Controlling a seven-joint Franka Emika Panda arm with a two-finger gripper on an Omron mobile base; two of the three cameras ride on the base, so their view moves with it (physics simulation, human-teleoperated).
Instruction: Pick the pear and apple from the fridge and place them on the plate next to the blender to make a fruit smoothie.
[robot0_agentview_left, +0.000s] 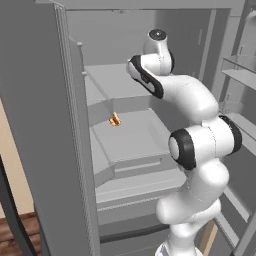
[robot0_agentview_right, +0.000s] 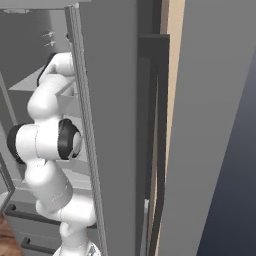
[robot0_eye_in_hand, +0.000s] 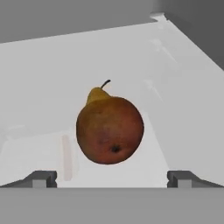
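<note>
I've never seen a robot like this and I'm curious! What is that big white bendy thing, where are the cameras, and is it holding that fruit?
The white bendy thing is a robot arm reaching into an open grey fridge. Two pictures come from cameras on the robot's base, behind the arm, one on each side. The third comes from a camera on its hand, looking past its gripper. The two small dark fingertips stand wide apart at the bottom, so the gripper is open and holds nothing. Just ahead of them a brownish-orange pear lies on a pale fridge shelf, with its stem pointing away from the camera. A tiny yellow-orange item sits on another shelf.
</note>
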